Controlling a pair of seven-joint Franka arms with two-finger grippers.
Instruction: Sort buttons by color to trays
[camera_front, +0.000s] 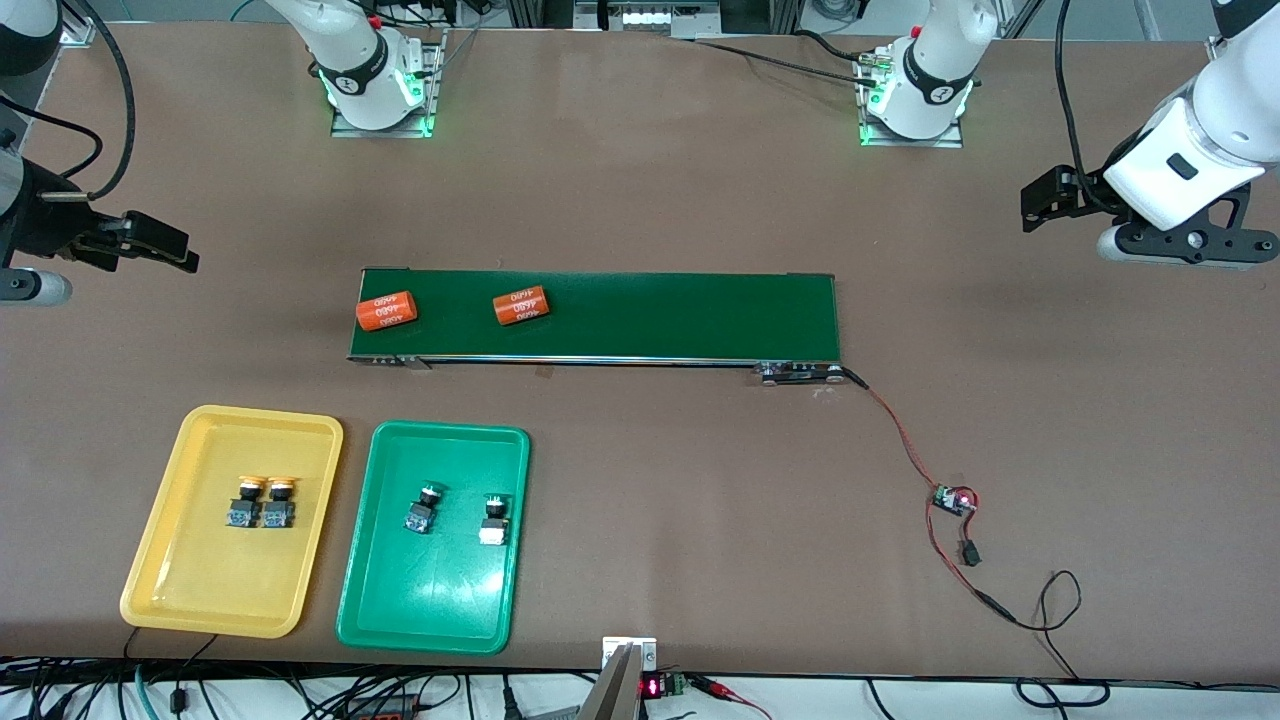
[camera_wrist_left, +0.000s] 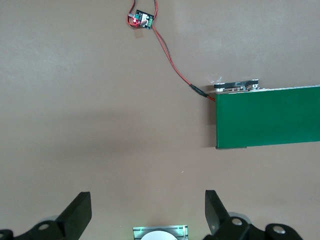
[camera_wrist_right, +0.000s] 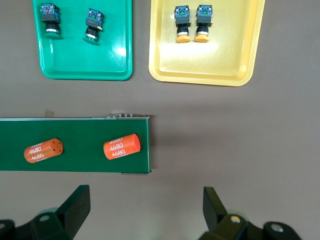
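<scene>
Two yellow buttons (camera_front: 245, 503) (camera_front: 278, 502) stand side by side in the yellow tray (camera_front: 200, 580). Two green buttons (camera_front: 424, 508) (camera_front: 493, 519) stand apart in the green tray (camera_front: 430, 590). The right wrist view shows both trays too: the yellow tray (camera_wrist_right: 205, 62) with its yellow buttons (camera_wrist_right: 182, 22), and the green tray (camera_wrist_right: 85, 60) with its green buttons (camera_wrist_right: 93, 22). My right gripper (camera_front: 160, 245) (camera_wrist_right: 145, 210) is open and empty over bare table at the right arm's end. My left gripper (camera_front: 1045, 195) (camera_wrist_left: 147, 212) is open and empty over bare table at the left arm's end.
A long dark-green conveyor belt (camera_front: 650, 315) lies across the middle of the table, with two orange cylinders (camera_front: 386, 310) (camera_front: 521, 305) near its right-arm end. A red-black wire runs from the belt's other end to a small circuit board (camera_front: 953, 499).
</scene>
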